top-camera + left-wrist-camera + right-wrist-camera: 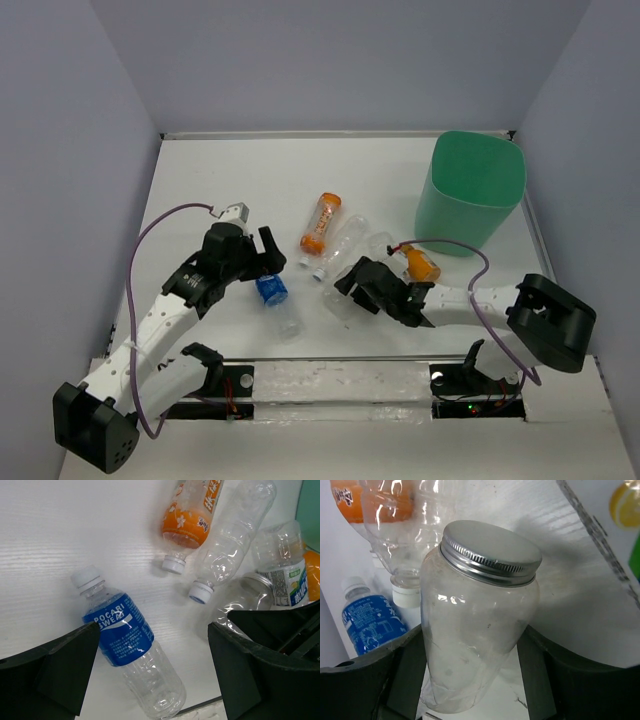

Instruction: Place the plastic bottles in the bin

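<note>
Right claw (350, 285): I see it closed around the silver-capped bottle (475, 630), fingers against both sides.
Left claw (272, 252): spread wide over my blue-label bottle (125, 630).
Bin (470, 195): upright, far right corner.
Surface: white table (230, 180), faint grain.
Room: plain pale grey walls (330, 60) on three sides.

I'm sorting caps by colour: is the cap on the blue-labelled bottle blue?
No: in the left wrist view the blue-labelled bottle has a plain white cap.
</note>
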Motion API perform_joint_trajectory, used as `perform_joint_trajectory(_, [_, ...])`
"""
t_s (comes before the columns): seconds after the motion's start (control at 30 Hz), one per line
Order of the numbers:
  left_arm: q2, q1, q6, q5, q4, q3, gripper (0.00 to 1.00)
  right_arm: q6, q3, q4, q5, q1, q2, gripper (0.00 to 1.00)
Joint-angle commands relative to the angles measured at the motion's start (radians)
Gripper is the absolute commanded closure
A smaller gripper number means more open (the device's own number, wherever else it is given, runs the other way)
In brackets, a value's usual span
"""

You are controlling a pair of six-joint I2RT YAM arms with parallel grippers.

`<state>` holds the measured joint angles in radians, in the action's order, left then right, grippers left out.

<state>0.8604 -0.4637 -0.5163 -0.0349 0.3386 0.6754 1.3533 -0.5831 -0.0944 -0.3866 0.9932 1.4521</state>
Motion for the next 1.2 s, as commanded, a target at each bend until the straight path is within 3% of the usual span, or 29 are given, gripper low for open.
perform_joint_trajectory(0.0, [-0.003, -0.001, -0.063, 0.024, 0.109, 0.042, 0.01, -0.069, -0.006, 0.097, -0.047, 0.051, -0.128, 0.68])
perform_joint_trajectory(0.07, [0.012, -0.001, -0.074, 0.078, 0.151, 0.062, 0.01, -0.103, -0.024, 0.166, -0.048, 0.071, -0.185, 0.72])
perform_joint_trajectory(0.2, [0.052, -0.001, -0.076, 0.102, 0.194, 0.061, 0.01, -0.377, -0.124, 0.252, 0.041, 0.081, -0.337, 0.76])
perform_joint_trajectory(0.23, [0.054, -0.003, -0.092, 0.101, 0.189, 0.053, 0.01, -0.428, -0.221, 0.295, 0.037, 0.081, -0.378, 0.76])
perform_joint_trajectory(0.3, [0.055, -0.003, -0.119, 0.110, 0.174, 0.027, 0.01, -0.583, -0.329, 0.392, 0.008, 0.081, -0.410, 0.76])
perform_joint_trajectory(0.4, [0.058, -0.001, -0.146, 0.121, 0.140, -0.011, 0.01, -0.814, -0.544, 0.476, -0.168, 0.061, -0.440, 0.76])
perform_joint_trajectory(0.5, [0.086, -0.003, -0.136, 0.095, 0.116, -0.017, 0.01, -0.973, -0.737, 0.521, -0.193, -0.127, -0.421, 0.77])
perform_joint_trajectory(0.53, [0.094, -0.003, -0.130, 0.087, 0.109, -0.016, 0.01, -1.002, -0.774, 0.524, -0.122, -0.271, -0.415, 0.77])
perform_joint_trajectory(0.7, [0.160, -0.003, -0.120, 0.059, 0.082, -0.023, 0.01, -1.114, -0.938, 0.590, -0.149, -0.537, -0.325, 0.79])
perform_joint_trajectory(0.87, [0.215, -0.003, -0.117, 0.059, 0.057, -0.031, 0.01, -1.135, -0.926, 0.602, -0.056, -0.798, -0.270, 0.79])
perform_joint_trajectory(1.0, [0.255, -0.004, -0.119, 0.076, 0.045, -0.037, 0.01, -1.132, -0.877, 0.604, 0.025, -0.870, -0.220, 0.78])
perform_joint_trajectory(1.1, [0.296, -0.003, -0.120, 0.073, 0.034, -0.039, 0.01, -1.135, -0.860, 0.604, 0.032, -0.881, -0.213, 0.54])
perform_joint_trajectory(1.13, [0.307, -0.004, -0.122, 0.076, 0.033, -0.039, 0.01, -1.131, -0.850, 0.604, 0.037, -0.881, -0.214, 0.39])
perform_joint_trajectory(1.17, [0.325, -0.003, -0.123, 0.081, 0.033, -0.036, 0.01, -1.125, -0.845, 0.604, 0.043, -0.881, -0.229, 0.16])
